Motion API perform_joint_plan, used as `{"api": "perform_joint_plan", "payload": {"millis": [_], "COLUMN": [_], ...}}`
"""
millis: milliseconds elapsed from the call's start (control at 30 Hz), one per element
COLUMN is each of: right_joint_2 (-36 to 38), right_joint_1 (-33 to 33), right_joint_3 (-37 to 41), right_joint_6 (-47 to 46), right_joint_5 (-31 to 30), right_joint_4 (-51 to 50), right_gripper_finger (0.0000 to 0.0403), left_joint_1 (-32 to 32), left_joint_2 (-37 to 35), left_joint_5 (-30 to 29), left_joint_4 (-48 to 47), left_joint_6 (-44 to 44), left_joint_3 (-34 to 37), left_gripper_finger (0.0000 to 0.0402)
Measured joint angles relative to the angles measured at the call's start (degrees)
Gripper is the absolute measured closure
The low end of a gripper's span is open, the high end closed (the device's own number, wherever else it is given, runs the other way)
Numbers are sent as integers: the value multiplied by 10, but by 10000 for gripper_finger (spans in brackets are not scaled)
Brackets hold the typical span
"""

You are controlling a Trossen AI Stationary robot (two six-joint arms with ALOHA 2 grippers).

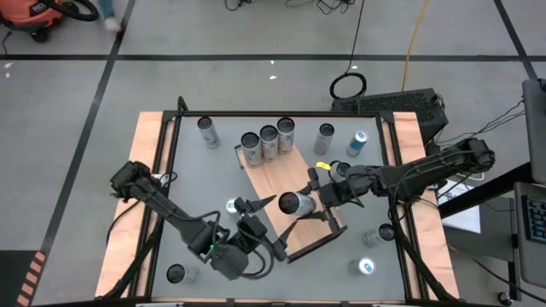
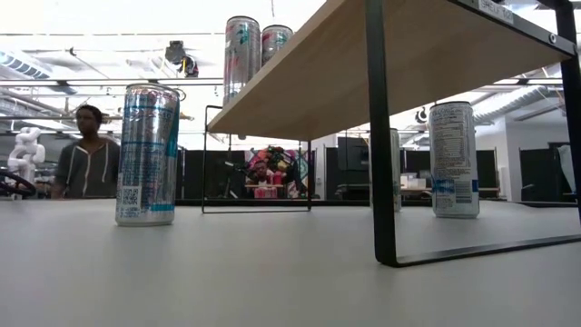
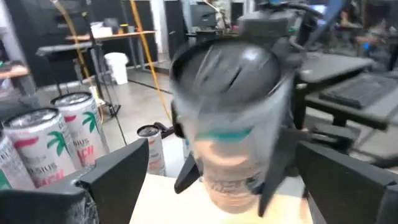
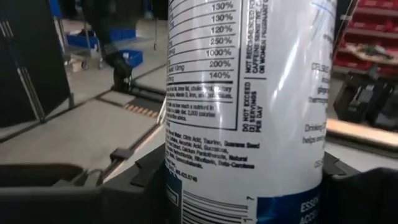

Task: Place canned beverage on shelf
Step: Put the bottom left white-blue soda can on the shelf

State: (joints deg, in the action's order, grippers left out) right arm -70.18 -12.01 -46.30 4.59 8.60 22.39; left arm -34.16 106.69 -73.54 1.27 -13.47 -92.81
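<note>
Left gripper [image 1: 258,207] stands wide open and empty at the shelf's [image 1: 273,175] near end, facing the can [image 1: 294,203]. Right gripper [image 1: 314,198] clamps that can mid-body, tilted over the shelf's near end. Likely rigid but thin-walled, slick; mid-body hold suits.

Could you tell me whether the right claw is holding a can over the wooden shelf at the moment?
Yes, in the high view the right claw grips a dark-topped drink can above the light-brown wood-grain shelf board.
</note>
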Motion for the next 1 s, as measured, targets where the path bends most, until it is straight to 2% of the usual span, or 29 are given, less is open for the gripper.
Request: {"api": "perform_joint_plan", "payload": {"millis": [133,267,533,733,1000], "right_joint_2": [0,-2,-19,-18,-17], "right_joint_1": [0,0,-1,-1,-2], "right_joint_3": [0,0,32,80,91], "right_joint_6": [0,0,6,-9,-22], "right_joint_5": [0,0,3,8,53], "right_joint_4": [38,50,147,238,243], "right_gripper_finger": [196,195,195,195,195], "left_joint_1": [15,22,37,39,50], "left_joint_2": [22,39,67,74,74], "left_joint_5": [-8,-7,70,98,140], "left_joint_4": [34,106,277,301,302], "left_joint_6": [-5,38,176,229,243], "left_joint_3": [8,8,8,8,9], "left_gripper_finger": [8,8,8,13,74]}}
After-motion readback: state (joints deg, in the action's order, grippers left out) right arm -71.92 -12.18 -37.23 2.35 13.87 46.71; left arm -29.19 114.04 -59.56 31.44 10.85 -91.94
